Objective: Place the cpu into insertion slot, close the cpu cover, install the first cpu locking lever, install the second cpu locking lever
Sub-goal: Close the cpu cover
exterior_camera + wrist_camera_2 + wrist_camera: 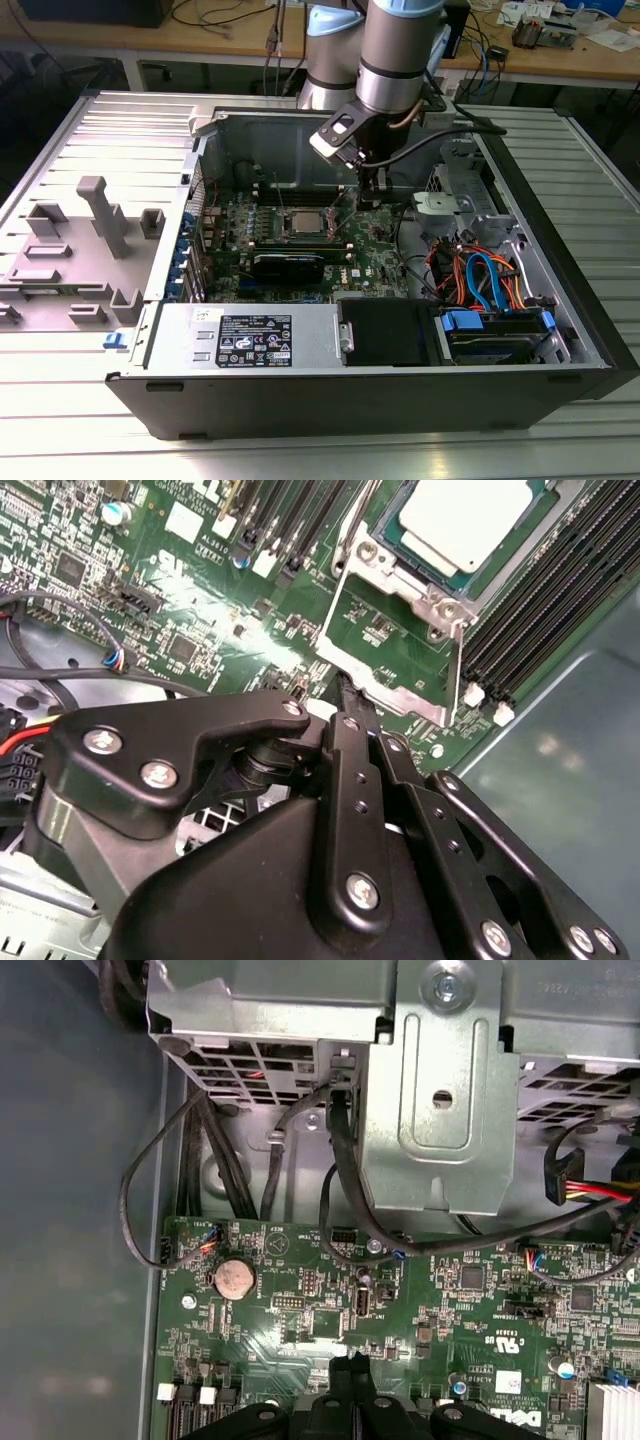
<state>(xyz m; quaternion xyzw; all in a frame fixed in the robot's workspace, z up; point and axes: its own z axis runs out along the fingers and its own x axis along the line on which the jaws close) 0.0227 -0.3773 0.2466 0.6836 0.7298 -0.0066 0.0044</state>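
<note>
- cpu (465, 520): seated in insertion slot (395, 692).
- cpu cover (385, 570): still open, I judge.
- locking lever (346, 542): apparently unlatched; both outstanding.
- my gripper (345, 694): fingers together, tip just beside the slot's corner.

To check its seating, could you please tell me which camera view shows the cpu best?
The second wrist view: the cpu appears close and large, its pale metal top clear though partly cropped. The exterior view shows it as a small pale square. The first wrist view faces another part of the motherboard.
</note>
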